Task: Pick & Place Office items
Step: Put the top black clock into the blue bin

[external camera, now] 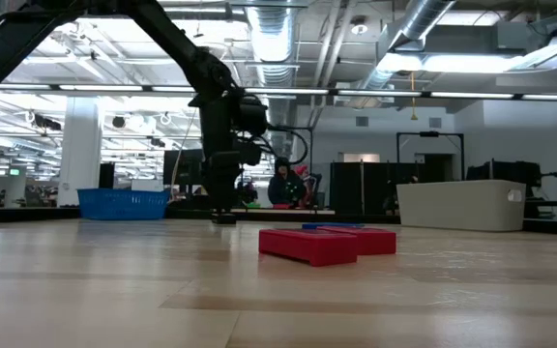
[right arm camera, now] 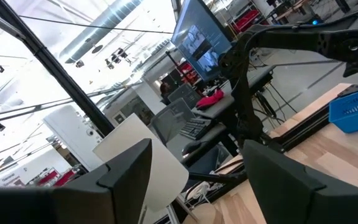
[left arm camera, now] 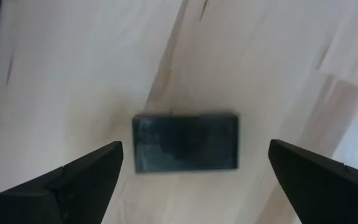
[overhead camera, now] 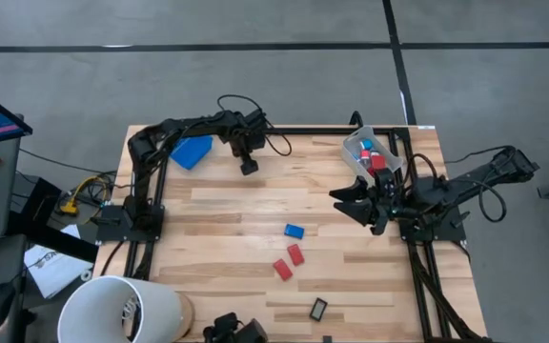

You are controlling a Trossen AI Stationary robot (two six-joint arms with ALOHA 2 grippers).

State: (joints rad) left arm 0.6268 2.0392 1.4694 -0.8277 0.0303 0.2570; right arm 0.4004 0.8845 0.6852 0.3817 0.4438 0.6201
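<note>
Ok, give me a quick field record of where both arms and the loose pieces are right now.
left gripper: open, poised over a black rectangle at the table's far side, near the blue tray
right gripper: open, empty, by the clear bin
in bin: red and blue pieces
loose on table: blue block, two red blocks, another black rectangle near the front edge

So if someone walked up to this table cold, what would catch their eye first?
Probably the left gripper, open and poised straight over a black rectangle near the table's far edge, beside the blue tray. Next, the two red blocks lying mid-table with a blue block, and the clear bin of pieces by the right gripper.
</note>
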